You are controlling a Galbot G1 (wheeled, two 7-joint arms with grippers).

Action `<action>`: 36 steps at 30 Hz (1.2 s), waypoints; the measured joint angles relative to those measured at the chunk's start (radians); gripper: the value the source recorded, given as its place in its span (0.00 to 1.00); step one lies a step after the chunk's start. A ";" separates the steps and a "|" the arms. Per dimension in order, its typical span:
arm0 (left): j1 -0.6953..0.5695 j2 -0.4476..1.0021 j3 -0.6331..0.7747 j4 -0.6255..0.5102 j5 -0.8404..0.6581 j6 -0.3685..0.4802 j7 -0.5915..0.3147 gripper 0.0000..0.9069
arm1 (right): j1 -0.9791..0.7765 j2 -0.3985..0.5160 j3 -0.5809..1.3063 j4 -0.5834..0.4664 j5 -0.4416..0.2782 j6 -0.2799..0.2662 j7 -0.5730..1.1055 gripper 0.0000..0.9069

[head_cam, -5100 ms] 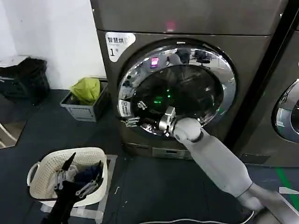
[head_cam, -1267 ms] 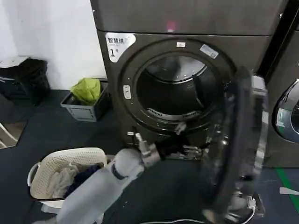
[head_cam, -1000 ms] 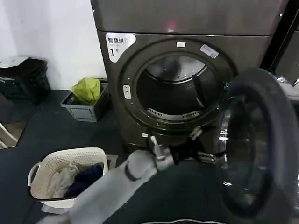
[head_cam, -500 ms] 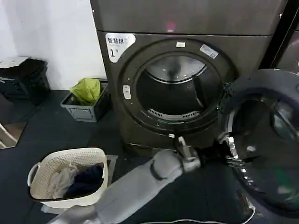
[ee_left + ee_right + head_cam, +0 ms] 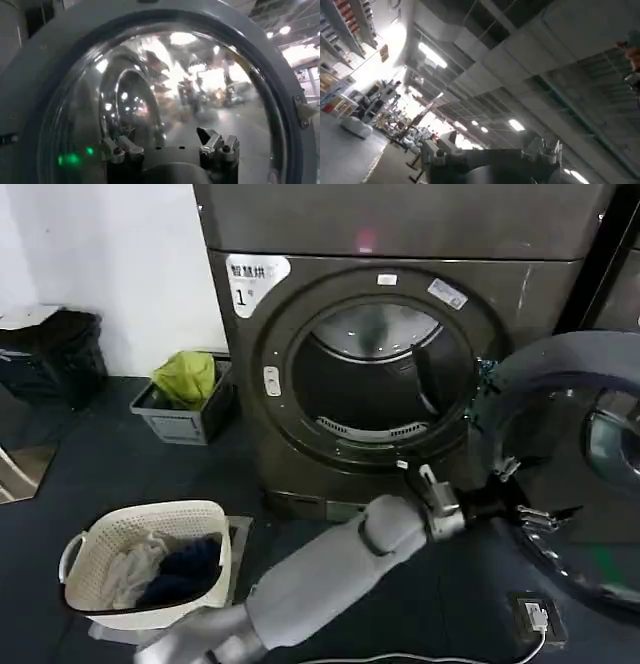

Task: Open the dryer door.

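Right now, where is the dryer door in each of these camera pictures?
Head view: the door stands swung open at the right, beside the drum opening, with the left hand at its inner side.
Left wrist view: the door is seen close up, inner side and glass, beyond the left hand.
Right wrist view: no door; a ceiling with lights, and the right hand.
Shared landmark: the left hand's open fingers.

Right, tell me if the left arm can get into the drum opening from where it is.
Probably yes: the dryer door is swung wide, the drum opening is unblocked, and the left tool sits by the door's inner side.
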 joint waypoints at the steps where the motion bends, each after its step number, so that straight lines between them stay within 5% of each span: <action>1: -0.003 0.001 -0.002 0.007 0.003 0.003 -0.002 1.00 | 0.001 0.000 0.000 0.001 0.000 -0.001 0.000 1.00; 10: 0.018 0.000 -0.039 0.020 -0.032 0.094 -0.095 1.00 | 0.007 0.000 -0.006 0.012 0.002 0.002 -0.006 1.00; 16: 0.039 0.001 -0.027 -0.031 -0.063 0.142 -0.070 1.00 | 0.007 0.000 -0.006 0.019 0.032 0.008 -0.030 1.00; 25: 0.106 0.018 -0.009 -0.322 -0.169 0.277 -0.121 1.00 | 0.010 0.000 -0.029 0.030 0.056 -0.010 -0.043 1.00; 36: 0.197 0.442 -0.107 -0.661 -0.245 0.332 -0.185 1.00 | 0.015 0.000 -0.068 0.005 0.050 -0.019 -0.051 1.00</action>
